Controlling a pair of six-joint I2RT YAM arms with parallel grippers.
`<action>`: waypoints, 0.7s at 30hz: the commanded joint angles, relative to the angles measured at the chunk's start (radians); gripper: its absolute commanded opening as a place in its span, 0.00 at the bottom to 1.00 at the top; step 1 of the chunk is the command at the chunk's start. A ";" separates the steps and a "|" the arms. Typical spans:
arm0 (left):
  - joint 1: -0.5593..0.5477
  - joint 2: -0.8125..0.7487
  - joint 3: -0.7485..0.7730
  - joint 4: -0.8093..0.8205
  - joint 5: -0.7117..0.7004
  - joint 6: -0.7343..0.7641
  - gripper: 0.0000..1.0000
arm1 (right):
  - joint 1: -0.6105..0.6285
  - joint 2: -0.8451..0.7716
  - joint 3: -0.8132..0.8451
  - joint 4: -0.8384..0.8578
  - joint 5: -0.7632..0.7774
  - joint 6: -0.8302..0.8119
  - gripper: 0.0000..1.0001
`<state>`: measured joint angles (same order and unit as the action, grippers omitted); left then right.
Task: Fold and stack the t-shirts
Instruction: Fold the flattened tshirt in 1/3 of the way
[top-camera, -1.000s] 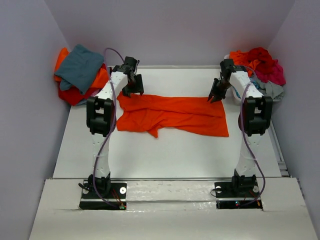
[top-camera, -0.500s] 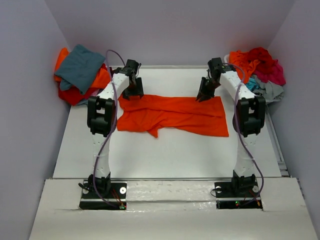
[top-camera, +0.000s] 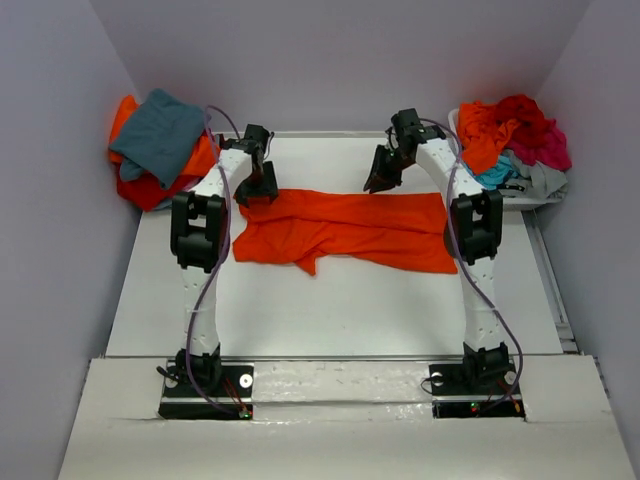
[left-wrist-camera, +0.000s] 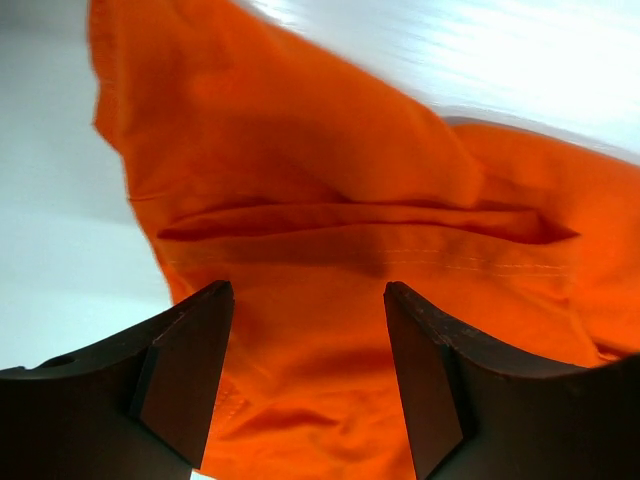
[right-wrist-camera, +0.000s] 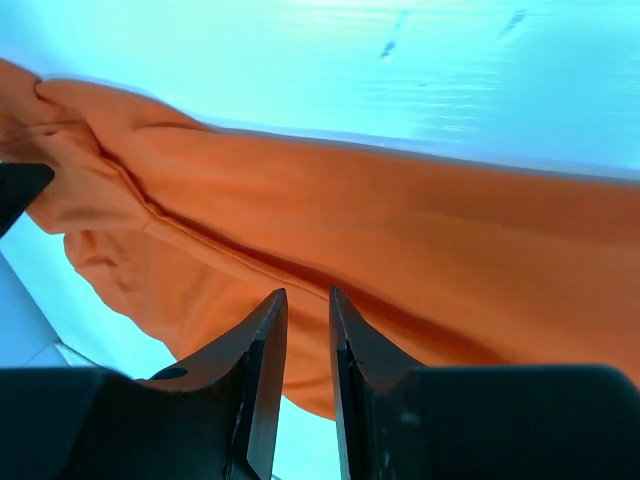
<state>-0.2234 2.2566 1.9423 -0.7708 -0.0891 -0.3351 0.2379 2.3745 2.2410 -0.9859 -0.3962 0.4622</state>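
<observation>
A bright orange t-shirt (top-camera: 350, 230) lies spread in a wide, rumpled band across the far half of the white table. My left gripper (top-camera: 258, 192) hangs open just above its left end; in the left wrist view the fingers (left-wrist-camera: 190, 360) straddle wrinkled orange cloth (left-wrist-camera: 330, 180) without pinching it. My right gripper (top-camera: 378, 183) sits over the shirt's far edge, right of the middle. Its jaws stand only a narrow slit apart (right-wrist-camera: 307, 295), with nothing between them and the orange cloth (right-wrist-camera: 400, 230) below.
A stack of shirts with a teal-grey one (top-camera: 160, 135) on top sits on the table's far left corner. A heap of orange, red, magenta and turquoise shirts (top-camera: 510, 135) sits at the far right. A rail (top-camera: 555, 290) runs along the table's right side.
My right gripper has slid left along the shirt's far edge, from its right corner toward the middle. The left gripper shifted slightly. The shirt has not moved.
</observation>
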 joint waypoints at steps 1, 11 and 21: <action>0.039 -0.063 -0.014 -0.022 -0.040 -0.001 0.74 | 0.028 0.028 0.095 0.006 -0.049 0.016 0.30; 0.058 -0.040 0.040 -0.054 -0.090 -0.007 0.75 | 0.028 -0.017 -0.030 0.039 -0.018 -0.013 0.30; 0.058 -0.011 0.060 -0.039 -0.032 0.011 0.74 | 0.028 -0.029 -0.040 0.033 0.002 -0.025 0.30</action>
<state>-0.1623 2.2566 1.9594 -0.8005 -0.1425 -0.3340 0.2680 2.4081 2.1963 -0.9752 -0.4068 0.4576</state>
